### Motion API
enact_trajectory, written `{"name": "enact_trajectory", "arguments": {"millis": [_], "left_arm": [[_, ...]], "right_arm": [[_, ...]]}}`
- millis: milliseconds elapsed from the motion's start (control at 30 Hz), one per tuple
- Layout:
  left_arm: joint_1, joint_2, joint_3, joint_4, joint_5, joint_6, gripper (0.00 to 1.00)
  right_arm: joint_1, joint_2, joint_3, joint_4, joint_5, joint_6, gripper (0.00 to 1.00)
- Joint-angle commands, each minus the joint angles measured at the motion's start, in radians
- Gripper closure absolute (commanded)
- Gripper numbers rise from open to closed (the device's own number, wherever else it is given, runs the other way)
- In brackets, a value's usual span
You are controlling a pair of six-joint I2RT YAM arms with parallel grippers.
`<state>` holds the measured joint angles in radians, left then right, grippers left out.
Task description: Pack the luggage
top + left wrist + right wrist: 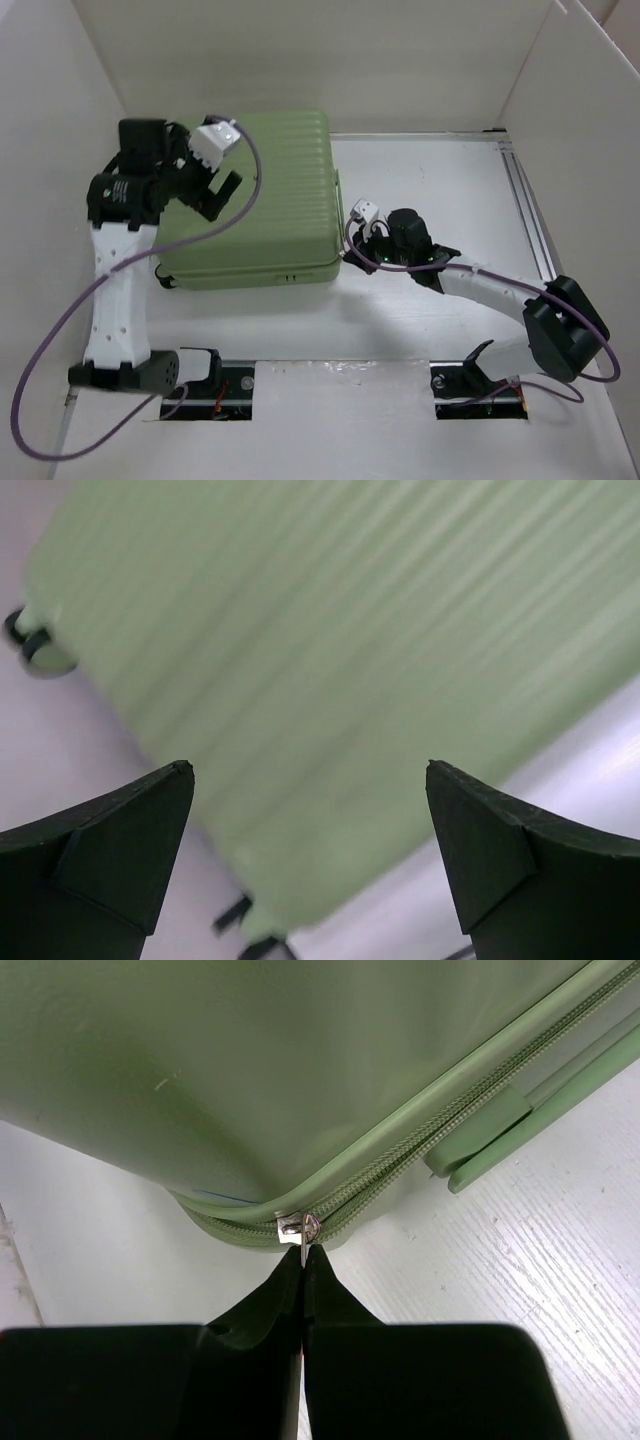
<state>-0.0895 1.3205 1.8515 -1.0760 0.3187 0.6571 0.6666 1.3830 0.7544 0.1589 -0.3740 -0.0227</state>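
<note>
The luggage (280,200), a light-green ribbed hard-shell suitcase, lies flat and closed on the white table; its shell (300,630) fills the left wrist view. My left gripper (220,195) hovers open over its left half, nothing between the fingers. My right gripper (352,252) is at the suitcase's near right corner, shut on the silver zipper pull (303,1245). The zipper slider (292,1227) sits at the rounded corner of the zipper track (420,1155). Small black wheels (25,640) show at the shell's edge.
White walls enclose the table on the left, back and right (570,90). A metal rail (525,200) runs along the table's right side. The suitcase's green handle bar (520,1130) is on its side wall beside the zipper. Purple cables (60,330) trail from both arms.
</note>
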Motion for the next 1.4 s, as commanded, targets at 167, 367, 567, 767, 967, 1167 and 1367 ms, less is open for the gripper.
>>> {"name": "enact_trajectory", "arguments": {"millis": [167, 367, 567, 767, 967, 1167, 1367], "left_arm": [[0.387, -0.179, -0.284, -0.055, 0.018, 0.378, 0.01], [0.735, -0.033, -0.190, -0.055, 0.126, 0.673, 0.01], [0.657, -0.305, -0.603, 0.025, 0.082, 0.961, 0.01], [0.645, -0.218, -0.635, 0.120, 0.071, 0.983, 0.01], [0.570, -0.214, -0.643, 0.163, 0.000, 0.984, 0.01], [0.513, -0.274, -0.712, 0.252, -0.098, 1.059, 0.01], [0.513, -0.164, -0.638, 0.100, -0.154, 1.133, 0.01]], "right_arm": [[-0.030, -0.007, 0.013, 0.183, -0.068, -0.008, 1.00], [-0.030, -0.007, -0.006, 0.212, -0.077, -0.008, 1.00], [-0.041, 0.045, 0.003, 0.212, -0.088, -0.019, 1.00], [-0.050, 0.065, 0.022, 0.222, -0.143, -0.019, 1.00], [-0.078, 0.108, 0.031, 0.222, -0.201, -0.019, 1.00], [-0.098, 0.143, 0.049, 0.222, -0.262, -0.019, 1.00], [-0.117, 0.152, 0.069, 0.185, -0.284, -0.019, 1.00]]}}
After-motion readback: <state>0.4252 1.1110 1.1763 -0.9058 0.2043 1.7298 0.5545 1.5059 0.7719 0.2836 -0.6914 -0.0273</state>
